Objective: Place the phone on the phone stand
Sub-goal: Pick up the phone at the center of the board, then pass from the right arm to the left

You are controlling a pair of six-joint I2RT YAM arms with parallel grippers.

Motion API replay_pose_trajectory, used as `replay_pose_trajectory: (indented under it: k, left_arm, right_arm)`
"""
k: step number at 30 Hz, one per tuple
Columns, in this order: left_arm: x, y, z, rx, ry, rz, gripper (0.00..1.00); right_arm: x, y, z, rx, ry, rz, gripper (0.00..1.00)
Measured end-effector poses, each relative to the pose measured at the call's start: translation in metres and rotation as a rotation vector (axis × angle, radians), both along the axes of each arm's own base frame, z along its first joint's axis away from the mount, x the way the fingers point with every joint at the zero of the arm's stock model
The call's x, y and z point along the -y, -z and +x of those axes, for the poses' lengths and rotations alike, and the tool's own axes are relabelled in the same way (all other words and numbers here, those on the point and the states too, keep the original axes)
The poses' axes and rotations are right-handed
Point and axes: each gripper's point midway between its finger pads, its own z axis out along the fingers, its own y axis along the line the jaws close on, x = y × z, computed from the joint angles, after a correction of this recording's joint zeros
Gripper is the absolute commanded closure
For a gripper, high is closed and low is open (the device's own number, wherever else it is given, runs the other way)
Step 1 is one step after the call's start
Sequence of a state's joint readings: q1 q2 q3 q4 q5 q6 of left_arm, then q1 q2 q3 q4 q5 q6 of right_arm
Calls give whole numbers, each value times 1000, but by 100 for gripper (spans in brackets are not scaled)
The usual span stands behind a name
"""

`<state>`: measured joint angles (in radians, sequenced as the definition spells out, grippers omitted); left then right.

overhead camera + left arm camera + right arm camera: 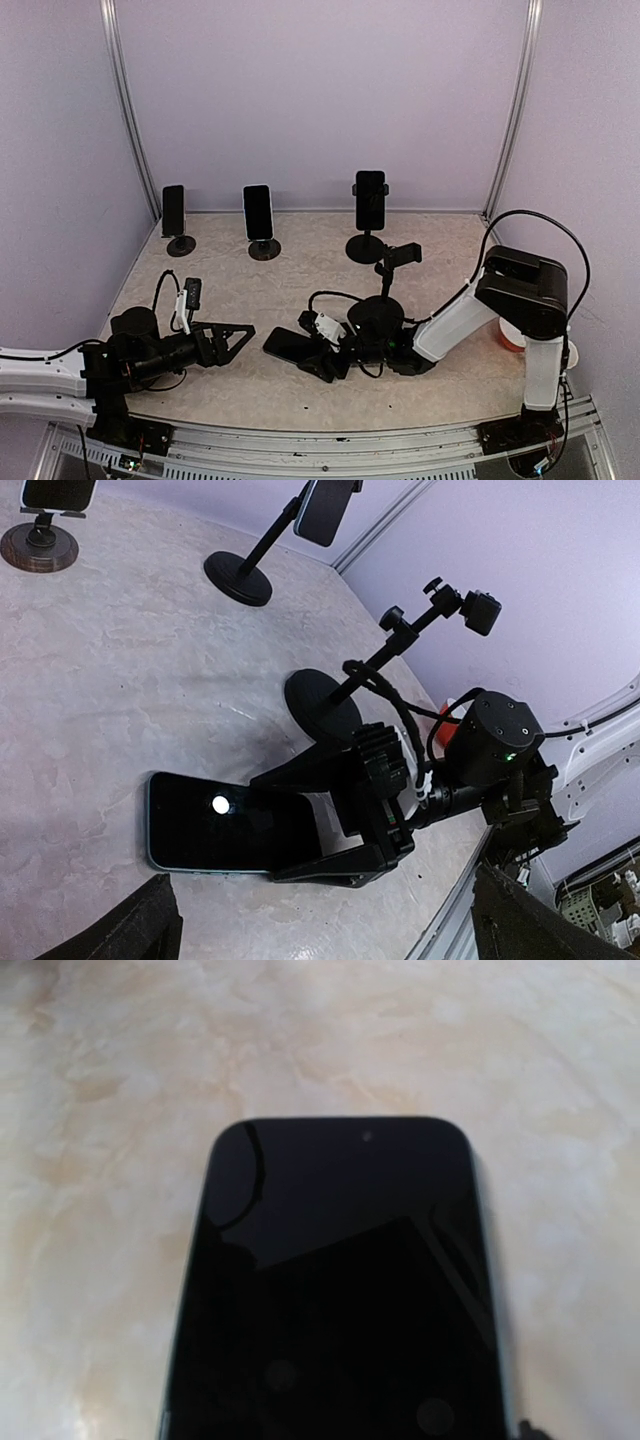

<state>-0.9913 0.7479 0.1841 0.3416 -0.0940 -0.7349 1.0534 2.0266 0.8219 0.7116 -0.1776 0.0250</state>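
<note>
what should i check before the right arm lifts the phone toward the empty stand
1. Phone lying flat on the table: ok.
2. Right tool straddling the phone's near end: ok.
3. Right tool clamped firmly on the phone: cannot tell.
4. Nearest stand upright, with nothing in its cradle: ok.
5. Left tool open and apart from the phone: ok.
</note>
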Motion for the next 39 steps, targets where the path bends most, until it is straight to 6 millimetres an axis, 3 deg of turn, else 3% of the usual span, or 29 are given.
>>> replay_pose_trajectory:
  k: [12, 26, 39]
  left_arm:
    - [2, 3, -1, -7, 5, 7, 1]
    - [6, -6, -1, -5, 12, -40, 4]
    - [17, -9, -6, -11, 62, -105, 18]
  right_arm:
    - [-5, -57, -8, 100, 38, 74, 45]
    - [1, -98, -27, 235, 115, 113, 45]
    - [-8, -130, -53, 354, 117, 184, 45]
